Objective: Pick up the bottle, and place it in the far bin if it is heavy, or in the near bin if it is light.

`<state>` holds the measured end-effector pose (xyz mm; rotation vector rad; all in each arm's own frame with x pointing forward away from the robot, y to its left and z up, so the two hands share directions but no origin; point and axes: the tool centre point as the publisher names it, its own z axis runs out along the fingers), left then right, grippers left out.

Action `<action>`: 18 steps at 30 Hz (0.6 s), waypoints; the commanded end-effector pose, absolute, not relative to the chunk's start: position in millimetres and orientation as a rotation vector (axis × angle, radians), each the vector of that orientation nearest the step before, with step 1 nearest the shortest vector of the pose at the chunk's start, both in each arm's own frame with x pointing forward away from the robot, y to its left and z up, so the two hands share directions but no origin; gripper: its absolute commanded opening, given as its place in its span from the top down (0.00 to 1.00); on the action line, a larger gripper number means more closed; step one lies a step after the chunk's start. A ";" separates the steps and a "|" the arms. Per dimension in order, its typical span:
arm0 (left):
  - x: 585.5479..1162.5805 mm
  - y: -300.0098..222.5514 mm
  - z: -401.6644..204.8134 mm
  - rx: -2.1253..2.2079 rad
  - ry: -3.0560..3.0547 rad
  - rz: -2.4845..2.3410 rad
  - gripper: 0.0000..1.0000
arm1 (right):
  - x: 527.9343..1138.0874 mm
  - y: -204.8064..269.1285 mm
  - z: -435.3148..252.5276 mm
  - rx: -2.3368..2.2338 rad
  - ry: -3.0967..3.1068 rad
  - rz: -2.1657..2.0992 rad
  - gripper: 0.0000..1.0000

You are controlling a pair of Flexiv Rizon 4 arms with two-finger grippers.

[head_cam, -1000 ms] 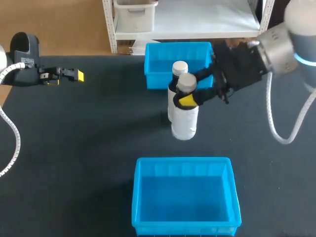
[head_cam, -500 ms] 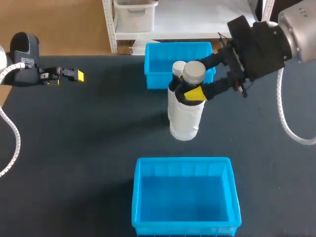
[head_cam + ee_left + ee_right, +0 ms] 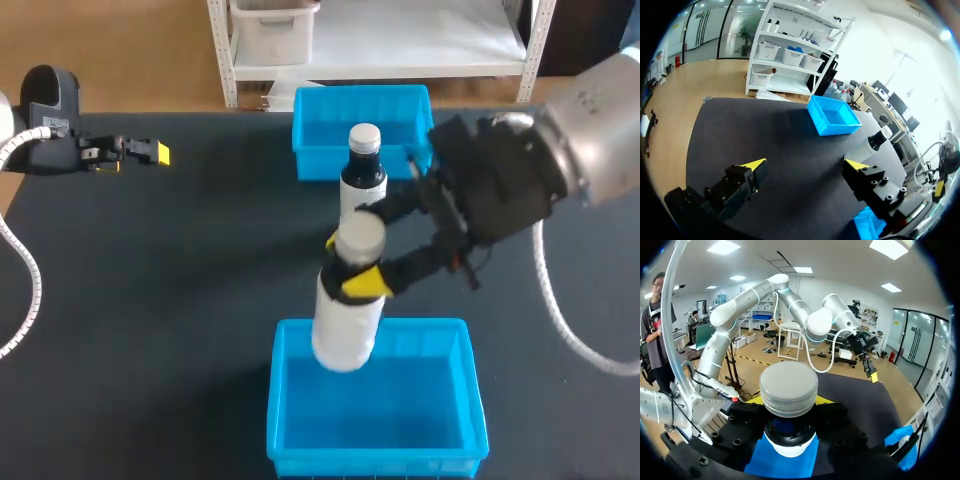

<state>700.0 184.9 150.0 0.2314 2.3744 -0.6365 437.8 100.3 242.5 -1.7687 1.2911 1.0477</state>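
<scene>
White covers most of the bottle (image 3: 346,325): a plain label runs from the shoulder to the base, with a dark blue neck above it and a flat grey screw cap (image 3: 358,232) on top. The right gripper (image 3: 350,262) is clenched on the bottle at the neck, just under the cap. 1 yellow-tipped finger presses on each side, and the black fingers run back to the arm that comes in from the right. The bottle hangs roughly upright in the air, off the table (image 3: 150,300). In the head view its lower half overlaps the far rim and the inside of the near bin (image 3: 470,400). In the right wrist view the cap (image 3: 790,387) fills the middle, and the bin's blue (image 3: 785,460) shows directly below the bottle. A second bottle (image 3: 362,170) stands on the table between the 2 bins, just in front of the far bin (image 3: 400,105). It has the same white body and dark neck, but its cap is white. The left gripper (image 3: 155,153) sits at the far left of the table, well apart from both bottles. In the left wrist view its 2 fingers (image 3: 754,165) are spread wide with nothing between them. That view also shows the far bin (image 3: 832,116) and the second bottle (image 3: 875,142) ahead of the gripper.
</scene>
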 end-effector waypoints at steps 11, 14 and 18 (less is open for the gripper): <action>700.0 184.9 150.0 0.231 2.374 -0.636 0.00 | 412.4 121.5 193.0 -1.834 1.307 1.114 1.00; 700.0 184.9 150.0 0.231 2.374 -0.636 0.00 | 412.2 122.3 184.6 -1.841 1.295 1.126 1.00; 700.0 184.9 150.0 0.231 2.374 -0.636 0.00 | 417.4 121.7 174.7 -1.845 1.287 1.138 1.00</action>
